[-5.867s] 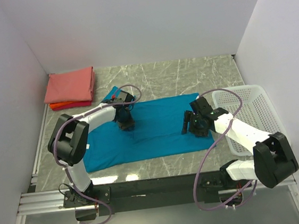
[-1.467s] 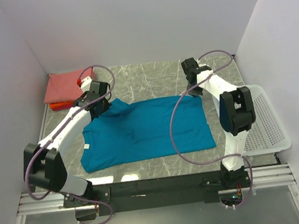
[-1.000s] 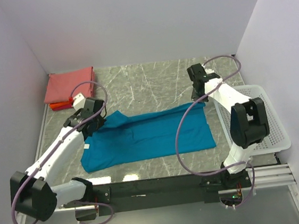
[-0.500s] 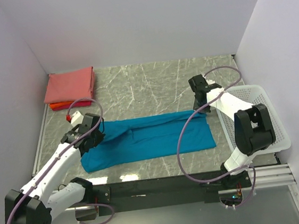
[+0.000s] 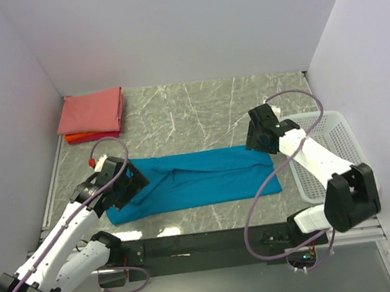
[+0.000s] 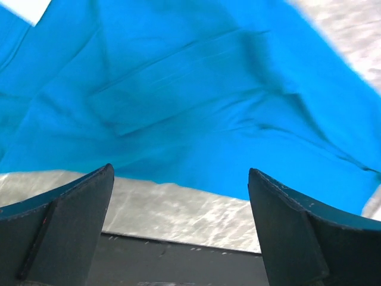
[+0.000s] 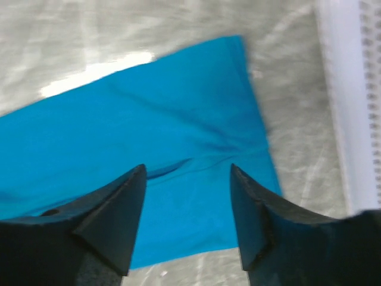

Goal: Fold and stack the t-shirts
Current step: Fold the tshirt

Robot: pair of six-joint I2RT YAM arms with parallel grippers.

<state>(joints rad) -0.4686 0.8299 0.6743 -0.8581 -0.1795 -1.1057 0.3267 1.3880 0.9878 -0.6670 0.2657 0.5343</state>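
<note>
One teal t-shirt [image 5: 199, 180], folded lengthwise, lightly creased

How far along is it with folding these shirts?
Done: a folded salmon-pink shirt lies on a folded orange-red shirt, far left corner. In hand: the teal shirt looks folded once into a long strip; the left hand and right hand hover open over its ends, holding nothing. Left: fold it smaller and stack it.
</note>
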